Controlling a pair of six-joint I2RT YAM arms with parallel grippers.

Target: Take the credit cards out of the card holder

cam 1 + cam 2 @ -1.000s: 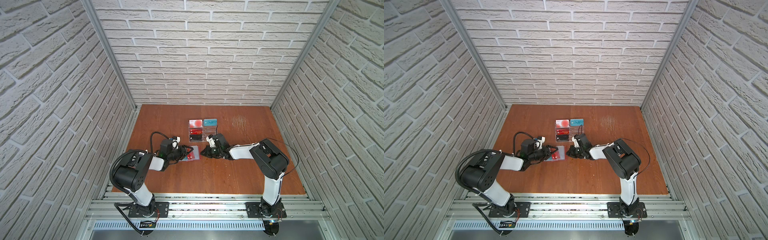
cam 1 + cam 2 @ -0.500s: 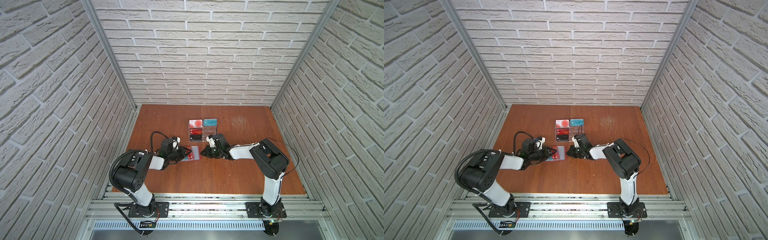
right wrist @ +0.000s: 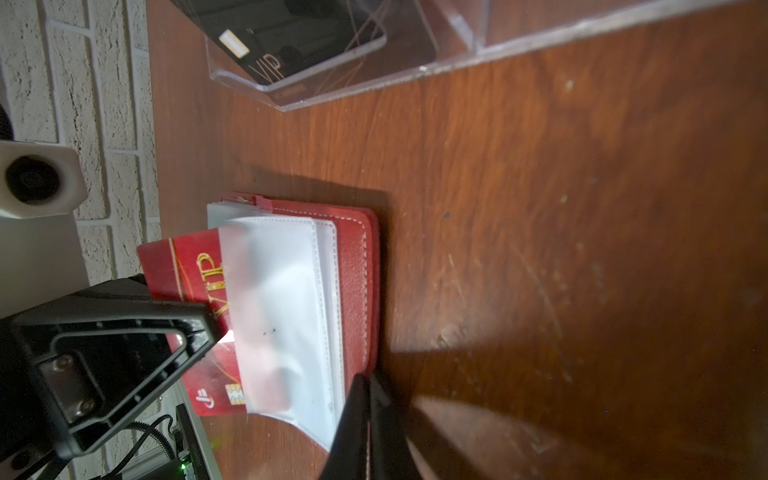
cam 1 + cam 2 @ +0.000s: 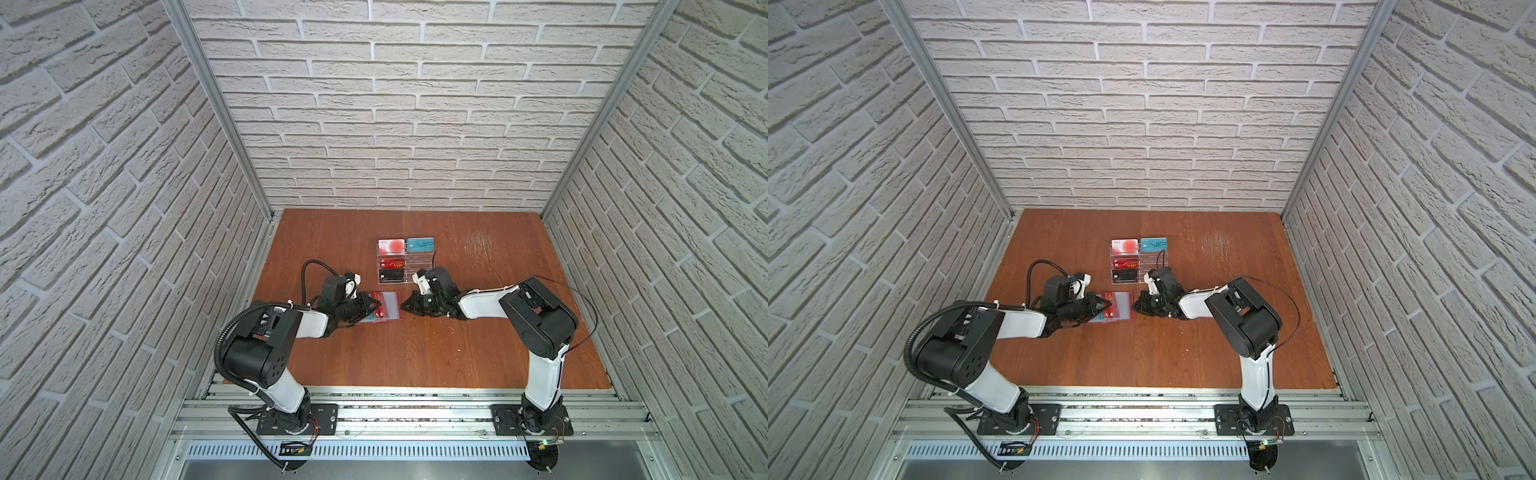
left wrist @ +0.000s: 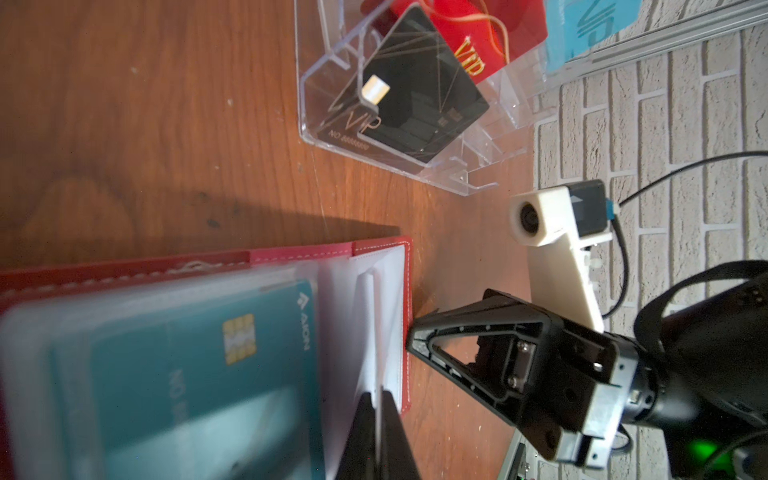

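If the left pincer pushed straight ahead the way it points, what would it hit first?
Most likely the card holder: the left pincer, shut on the red card, points into its sleeves, with the right pincer beyond.

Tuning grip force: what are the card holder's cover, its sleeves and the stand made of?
Card holder cover: red leather or faux leather, probably; grained, matte, pale stitching along the edge.
Sleeves: soft frosted plastic film, seemingly; translucent, wrinkled.
Stand: clear rigid acrylic by the look; glossy, sharp bright edges.
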